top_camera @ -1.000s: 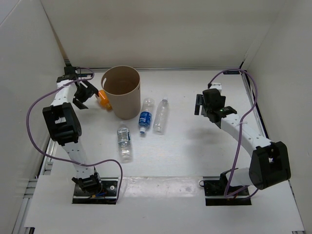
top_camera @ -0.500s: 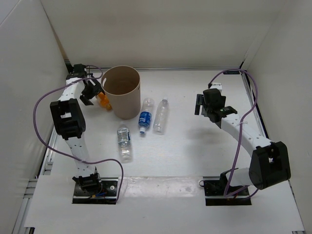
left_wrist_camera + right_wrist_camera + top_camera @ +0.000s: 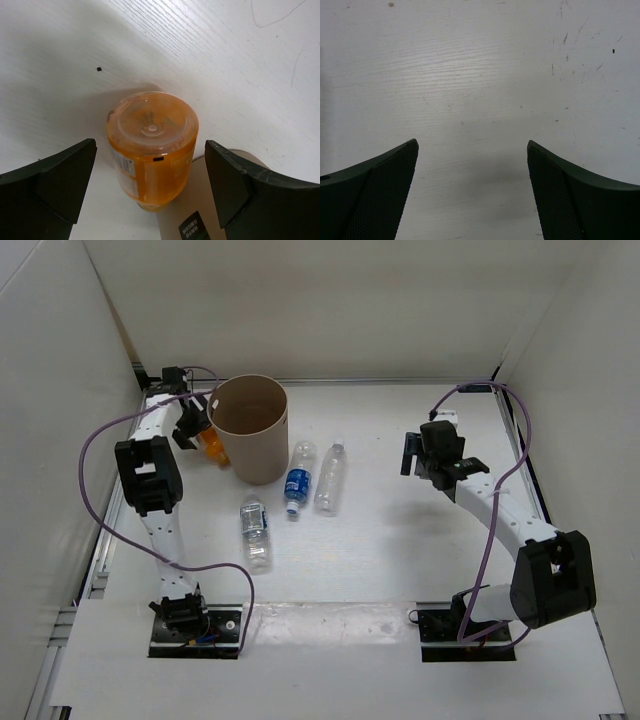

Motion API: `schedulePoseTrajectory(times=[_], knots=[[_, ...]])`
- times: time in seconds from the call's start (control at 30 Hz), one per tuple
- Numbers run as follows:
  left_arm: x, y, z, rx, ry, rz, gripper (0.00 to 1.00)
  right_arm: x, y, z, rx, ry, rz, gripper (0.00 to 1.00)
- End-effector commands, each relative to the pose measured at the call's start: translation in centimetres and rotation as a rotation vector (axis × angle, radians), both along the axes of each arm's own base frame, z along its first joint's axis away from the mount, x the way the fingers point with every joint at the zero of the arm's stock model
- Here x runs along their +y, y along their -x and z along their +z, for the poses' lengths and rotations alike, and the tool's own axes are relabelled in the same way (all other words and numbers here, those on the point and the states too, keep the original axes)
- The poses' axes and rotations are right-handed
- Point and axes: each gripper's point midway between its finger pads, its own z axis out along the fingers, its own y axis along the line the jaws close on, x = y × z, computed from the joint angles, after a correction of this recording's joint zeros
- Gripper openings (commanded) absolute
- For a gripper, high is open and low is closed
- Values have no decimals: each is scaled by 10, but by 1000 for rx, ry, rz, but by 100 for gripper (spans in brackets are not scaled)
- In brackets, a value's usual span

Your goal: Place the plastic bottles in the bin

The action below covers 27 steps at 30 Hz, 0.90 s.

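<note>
Progress: nothing binned that I can see. The tan cardboard-like cylindrical bin (image 3: 256, 456) looks empty, though its floor is partly hidden from above.
Left gripper (image 3: 149, 146): jaws spread wide and straddling the orange translucent plastic bottle (image 3: 152, 131), both fingers clear of it. Nothing is gripped.
Orange bottle: between the left gripper's fingers, base towards the wrist camera, with the bin just beside it on the gripper's right.
Clear bottles: the blue-labelled clear plastic bottle (image 3: 297, 481), the plain clear plastic bottle (image 3: 331, 478) and the small-labelled clear plastic bottle (image 3: 255, 530) lie on the white table (image 3: 380, 540), between the two grippers and nearer the left.
Right gripper (image 3: 472, 146): wide open, empty, bare table beneath.
Left to do: all four bottles; judged step is closing on the orange one.
</note>
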Motion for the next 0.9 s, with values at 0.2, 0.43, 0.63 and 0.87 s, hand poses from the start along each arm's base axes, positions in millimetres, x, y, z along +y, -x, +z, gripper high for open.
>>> schedulePoseTrajectory(times=[0.2,0.43,0.63,0.87], knots=[[-9,5,-5,20,-23,-33,96,3,-14,19,-58,-26,6,90],[-2,20,-7,43,-54,-22,67,2,-14,18,-50,-42,10,90],[10,38,2,76,-94,23,45,1,-15,15,-34,-53,14,90],[38,72,91,-62,-228,216,35,3,-15,13,-12,-64,28,90]])
